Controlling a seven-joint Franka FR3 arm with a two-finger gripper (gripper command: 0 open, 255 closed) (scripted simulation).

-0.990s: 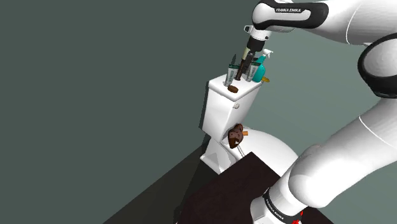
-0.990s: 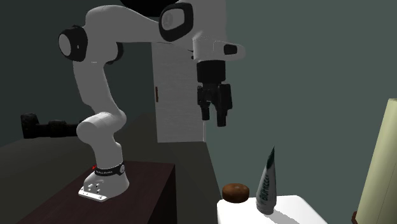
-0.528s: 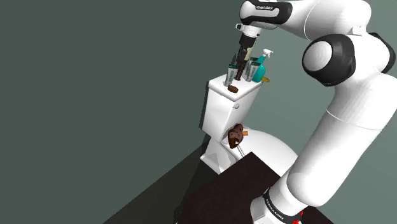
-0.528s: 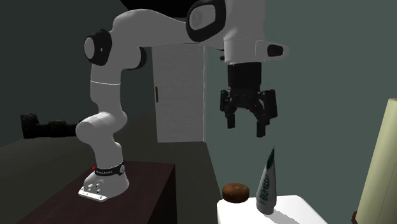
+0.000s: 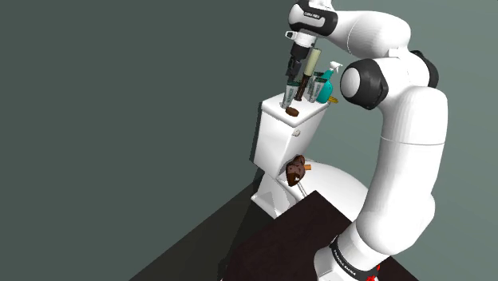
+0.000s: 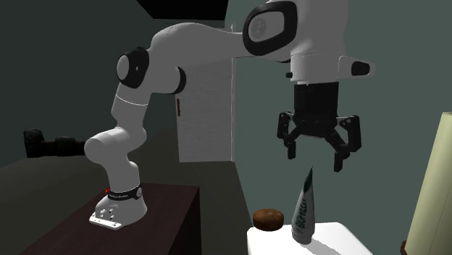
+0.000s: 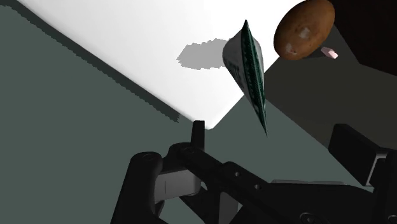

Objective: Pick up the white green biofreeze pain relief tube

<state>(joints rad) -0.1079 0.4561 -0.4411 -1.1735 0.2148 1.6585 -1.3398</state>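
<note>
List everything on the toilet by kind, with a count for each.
White and green tube: 1
Teal spray bottle: 1
Tall cream cylinder: 1
Brown lumps: 2, the lid's lump and the seat's lump
Total: 5 told apart; the crowd beside the spray bottle may hold more.

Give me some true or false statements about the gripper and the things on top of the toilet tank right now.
1. The gripper is open and hangs above the tube. True.
2. The tube lies flat on the white tank lid. False: it stands upright, narrow end up.
3. A brown round object sits close beside the tube. True.
4. The fingers clasp the tube. False: they are apart, with a gap above its tip.
</note>
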